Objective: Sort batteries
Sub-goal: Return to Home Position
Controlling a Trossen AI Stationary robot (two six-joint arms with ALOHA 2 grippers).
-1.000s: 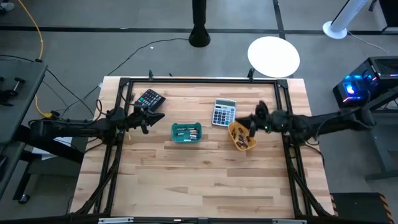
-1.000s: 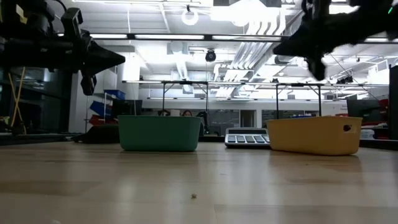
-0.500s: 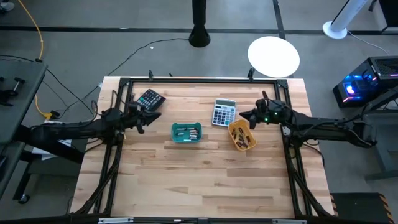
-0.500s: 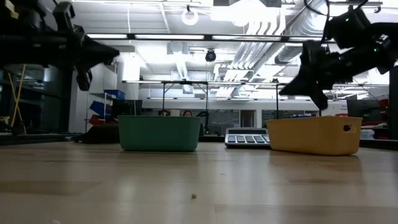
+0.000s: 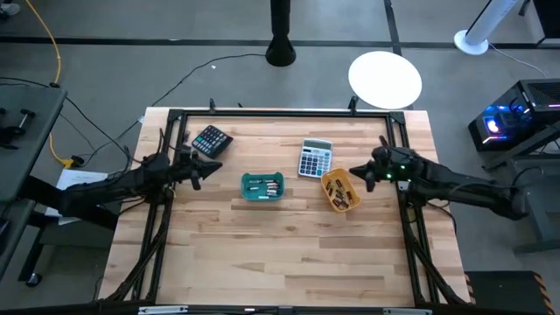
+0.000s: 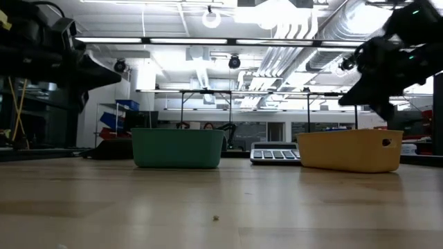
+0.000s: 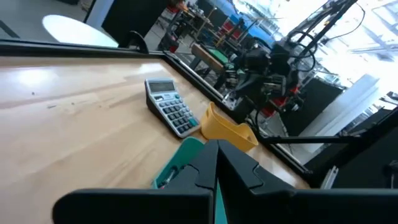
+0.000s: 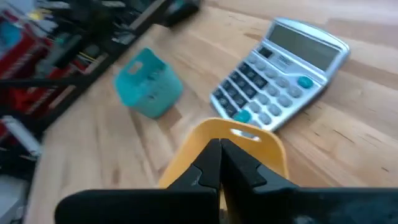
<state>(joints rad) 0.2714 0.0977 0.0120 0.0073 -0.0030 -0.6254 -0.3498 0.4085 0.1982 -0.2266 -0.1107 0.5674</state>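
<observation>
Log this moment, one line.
left gripper: shut, left of teal bin | right gripper: shut, by yellow bin | batteries: in both bins

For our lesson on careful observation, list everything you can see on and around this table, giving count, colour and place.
table: one, light wood, under both arms.
teal tray: one, teal, mid-table.
yellow tray: one, yellow, right of the teal tray.
silvery batteries: several, too small to count, in the teal tray.
dark batteries: several, brownish, in the yellow tray.
grey calculator: one, grey, just beyond the two trays.
black calculator: one, black, toward the far left corner.
white disc: one, white, on the floor beyond the table.
left gripper: one, dark, shut, left of the teal tray.
right gripper: one, dark, shut, raised beside the yellow tray.
</observation>
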